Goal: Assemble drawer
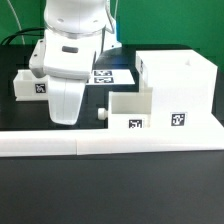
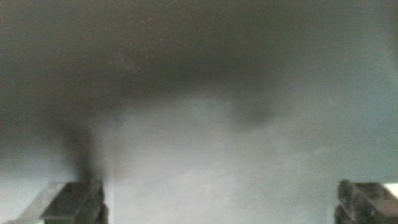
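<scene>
A large white drawer housing (image 1: pixel 178 85) stands on the black table at the exterior view's right. A smaller white open drawer box (image 1: pixel 128 108) with a marker tag sits against its left side, and a small white knob (image 1: pixel 101 114) sticks out to its left. A white part with a tag (image 1: pixel 33 85) lies at the far left. My gripper (image 1: pixel 63 117) hangs low over the table between that part and the drawer box. In the wrist view my gripper (image 2: pixel 222 205) is open, its fingers (image 2: pixel 75 203) far apart, with only blurred grey between them.
The marker board (image 1: pixel 105 74) lies flat at the back, behind my arm. A long white wall (image 1: pixel 110 146) runs across the table's middle. A dark cable lies at the back left.
</scene>
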`<state>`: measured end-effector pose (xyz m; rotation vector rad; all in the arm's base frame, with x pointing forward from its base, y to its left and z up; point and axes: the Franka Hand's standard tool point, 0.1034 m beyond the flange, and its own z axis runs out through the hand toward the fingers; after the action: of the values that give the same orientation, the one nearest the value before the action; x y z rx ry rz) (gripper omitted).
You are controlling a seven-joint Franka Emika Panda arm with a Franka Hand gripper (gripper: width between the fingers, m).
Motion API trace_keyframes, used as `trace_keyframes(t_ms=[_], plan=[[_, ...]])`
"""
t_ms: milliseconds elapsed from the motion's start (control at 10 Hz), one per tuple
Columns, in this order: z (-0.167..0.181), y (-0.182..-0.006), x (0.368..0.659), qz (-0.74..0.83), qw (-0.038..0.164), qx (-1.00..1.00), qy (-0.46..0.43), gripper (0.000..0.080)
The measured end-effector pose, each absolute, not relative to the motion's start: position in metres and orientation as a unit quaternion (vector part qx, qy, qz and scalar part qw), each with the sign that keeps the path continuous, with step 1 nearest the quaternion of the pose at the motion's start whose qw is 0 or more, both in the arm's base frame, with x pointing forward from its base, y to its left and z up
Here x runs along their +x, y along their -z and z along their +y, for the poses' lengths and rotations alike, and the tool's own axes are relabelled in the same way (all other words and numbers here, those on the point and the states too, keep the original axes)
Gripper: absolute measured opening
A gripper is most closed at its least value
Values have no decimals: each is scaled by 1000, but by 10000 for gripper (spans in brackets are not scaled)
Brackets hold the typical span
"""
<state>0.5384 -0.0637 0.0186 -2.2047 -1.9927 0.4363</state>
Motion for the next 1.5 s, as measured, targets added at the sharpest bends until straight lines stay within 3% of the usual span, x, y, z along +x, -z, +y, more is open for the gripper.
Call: trace_keyframes(t_ms=[100,500,1000,1500], plan=[[-60,-28,544,-679,79,-713,-153,649],[-39,-47,578,-689,72,-707,-140,649],[-41,-44,574,-691,77,-704,-144,649],[-24,-50,603,-677,83,-714,-155,649]])
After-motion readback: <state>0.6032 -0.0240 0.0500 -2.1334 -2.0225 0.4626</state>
